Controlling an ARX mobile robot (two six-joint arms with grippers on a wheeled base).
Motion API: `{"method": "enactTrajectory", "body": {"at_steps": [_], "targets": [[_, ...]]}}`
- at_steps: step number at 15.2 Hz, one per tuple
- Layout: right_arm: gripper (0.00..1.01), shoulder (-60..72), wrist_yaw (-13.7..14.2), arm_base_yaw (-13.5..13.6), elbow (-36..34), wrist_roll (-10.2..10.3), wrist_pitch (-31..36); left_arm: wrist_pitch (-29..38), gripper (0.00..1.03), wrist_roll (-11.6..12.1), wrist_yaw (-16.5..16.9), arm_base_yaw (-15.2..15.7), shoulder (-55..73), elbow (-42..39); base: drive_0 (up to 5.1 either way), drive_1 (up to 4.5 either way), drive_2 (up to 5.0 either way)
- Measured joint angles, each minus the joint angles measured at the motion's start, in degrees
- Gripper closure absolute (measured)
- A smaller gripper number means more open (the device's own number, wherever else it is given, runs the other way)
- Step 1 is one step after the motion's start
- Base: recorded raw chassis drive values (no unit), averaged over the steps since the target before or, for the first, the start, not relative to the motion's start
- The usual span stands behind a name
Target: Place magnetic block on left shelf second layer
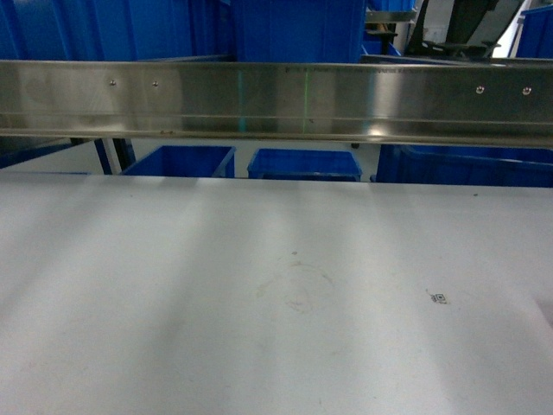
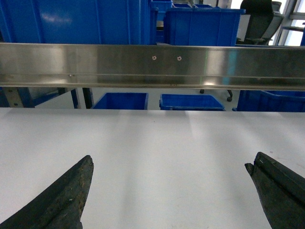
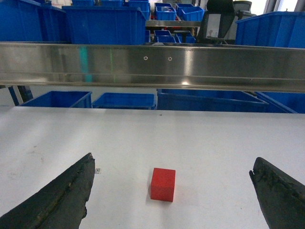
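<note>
Red block [image 3: 163, 184] sits on the white table [image 3: 214, 143], between the right gripper's [image 3: 171, 191] wide-open jaws. Lower straight over it, then squeeze gently. Left gripper [image 2: 169, 191] is open too, probably holding nothing.

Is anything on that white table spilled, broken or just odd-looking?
Nothing spilled or broken. The red block sits flat on the white table, whole, between the right gripper's open fingers. The head view shows only a faint ring-shaped mark and a tiny printed tag.
</note>
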Motion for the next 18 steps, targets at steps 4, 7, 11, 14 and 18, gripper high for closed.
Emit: {"method": "enactTrajectory", "body": {"at_steps": [4, 7, 11, 14, 18], "targets": [[0.03, 0.0, 0.0, 0.0, 0.0, 0.0, 0.0, 0.0, 0.05, 0.0, 0.0, 0.0, 0.0, 0.0, 0.0, 0.0, 0.0], [0.03, 0.0, 0.0, 0.0, 0.0, 0.0, 0.0, 0.0, 0.05, 0.0, 0.0, 0.0, 0.0, 0.0, 0.0, 0.0, 0.0], [0.03, 0.3, -0.6, 0.3, 0.2, 0.6, -1.8, 0.0, 0.05, 0.0, 0.0, 0.0, 0.0, 0.0, 0.0, 0.0, 0.0], [0.03, 25.8, -1.0, 6.7, 3.2, 5.4, 17.6, 0.0, 0.05, 0.0, 0.0, 0.0, 0.0, 0.0, 0.0, 0.0, 0.0], [0.03, 75.3, 1.8, 2.9, 26.1, 9.4, 34.9, 0.0, 0.05, 0.0, 0.0, 0.0, 0.0, 0.0, 0.0, 0.0, 0.0]]}}
